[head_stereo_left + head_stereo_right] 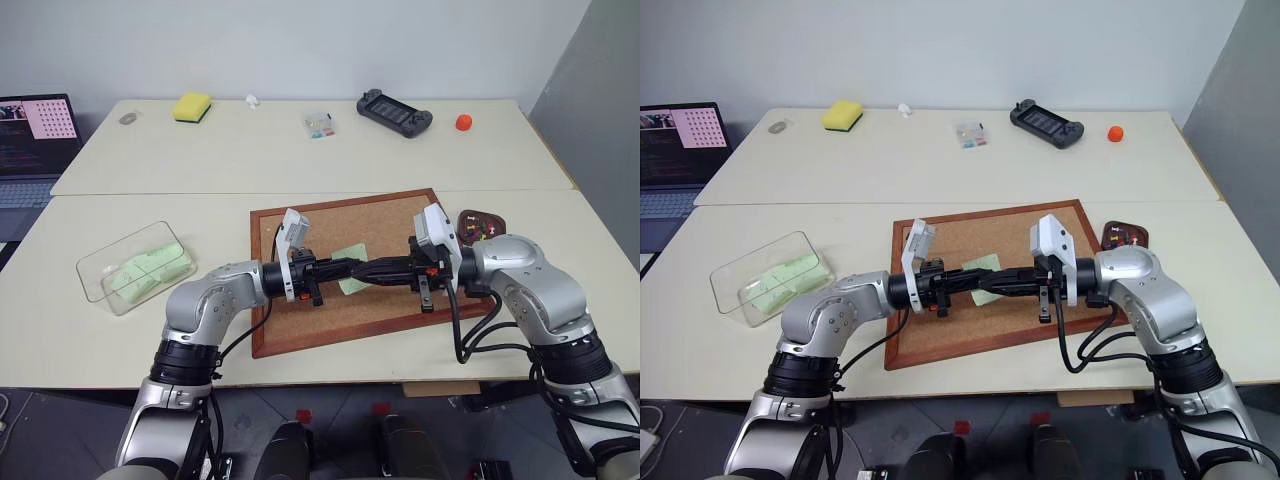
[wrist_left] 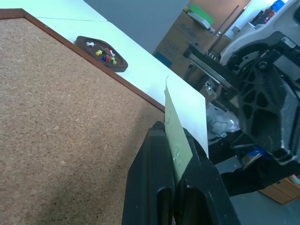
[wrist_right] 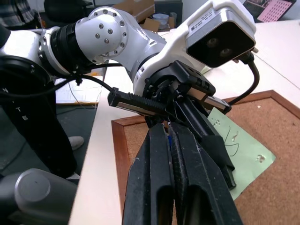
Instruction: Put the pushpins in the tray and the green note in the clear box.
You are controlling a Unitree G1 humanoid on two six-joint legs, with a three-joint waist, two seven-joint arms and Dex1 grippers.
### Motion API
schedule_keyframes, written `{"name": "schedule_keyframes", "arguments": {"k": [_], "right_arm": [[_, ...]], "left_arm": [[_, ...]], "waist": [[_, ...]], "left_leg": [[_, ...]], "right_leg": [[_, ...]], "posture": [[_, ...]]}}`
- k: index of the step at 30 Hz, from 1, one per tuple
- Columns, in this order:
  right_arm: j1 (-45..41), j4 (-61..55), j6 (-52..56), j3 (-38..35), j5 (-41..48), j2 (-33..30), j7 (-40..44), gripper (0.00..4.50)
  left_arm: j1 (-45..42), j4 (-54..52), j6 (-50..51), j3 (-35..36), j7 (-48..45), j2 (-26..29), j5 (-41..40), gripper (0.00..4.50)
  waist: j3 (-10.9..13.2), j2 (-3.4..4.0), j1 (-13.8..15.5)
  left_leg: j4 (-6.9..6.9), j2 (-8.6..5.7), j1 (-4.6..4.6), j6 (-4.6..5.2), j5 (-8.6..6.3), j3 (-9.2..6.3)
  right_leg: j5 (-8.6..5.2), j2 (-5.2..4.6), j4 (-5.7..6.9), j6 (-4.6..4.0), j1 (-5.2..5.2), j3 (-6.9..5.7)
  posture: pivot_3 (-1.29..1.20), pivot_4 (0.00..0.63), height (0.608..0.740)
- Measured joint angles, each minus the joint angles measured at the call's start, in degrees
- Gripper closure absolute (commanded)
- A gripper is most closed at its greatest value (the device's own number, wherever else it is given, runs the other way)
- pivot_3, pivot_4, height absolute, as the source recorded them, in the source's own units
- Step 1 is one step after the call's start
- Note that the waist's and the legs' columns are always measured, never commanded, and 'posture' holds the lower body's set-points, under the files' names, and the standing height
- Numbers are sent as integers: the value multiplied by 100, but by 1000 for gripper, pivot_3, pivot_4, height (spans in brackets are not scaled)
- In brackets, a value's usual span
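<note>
The pale green note (image 1: pixel 352 253) hangs over the cork board, pinched at its edge by my left gripper (image 2: pixel 173 129), which is shut on it. My right gripper (image 3: pixel 168 129) faces the left one tip to tip, just beside the note (image 3: pixel 243 154); its fingers are shut and I see a small blue pushpin between them. The dark brown tray (image 1: pixel 493 216) sits off the board's right edge, behind my right wrist, with several coloured pushpins (image 2: pixel 107 52) in it. The clear box (image 1: pixel 118 243) stands at the left of the near table with pale green paper inside.
The wood-framed cork board (image 1: pixel 380 225) lies under both grippers. On the far table are a yellow sponge (image 1: pixel 191 106), a small clear case (image 1: pixel 319 124), a black game controller (image 1: pixel 395 112) and a red object (image 1: pixel 464 122). A laptop (image 1: pixel 35 140) sits far left.
</note>
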Motion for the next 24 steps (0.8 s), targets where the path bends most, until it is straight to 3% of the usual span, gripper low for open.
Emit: {"name": "schedule_keyframes", "arguments": {"k": [6, 11, 18, 24], "right_arm": [[-1, -35, 175, -138, 85, 13, -290, 4500], [-1, 265, 160, -878, -27, 37, -1184, 4500], [117, 1186, -60, -1681, -837, 31, -2989, 4500], [-218, 2680, -490, -1905, -1260, 221, -3803, 4500]], "left_arm": [[7, -27, -121, -101, -30, 9, 109, 4488], [116, -401, -542, -271, -51, 110, 387, 4488], [43, -735, -2269, -615, 468, -73, 1604, 4488], [45, -752, -3120, -1011, 823, -455, 2281, 4488]], "waist": [[0, 0, 4], [0, -1, 12], [0, -1, 19], [1, -1, -2]], "left_leg": [[1, -2, -1, 0, 0, 1], [0, -1, -2, 0, 0, 3], [-1, -5, -3, 0, 0, 25], [-1, -3, 2, 2, 0, 68]], "right_leg": [[0, -1, 0, 0, 0, 1], [0, -1, 0, 0, -1, 2], [0, -3, -2, 0, -1, 13], [1, 0, 2, 0, -2, 24]], "posture": [[0, 150, 740], [0, 150, 740], [0, 150, 740], [0, 150, 740]]}}
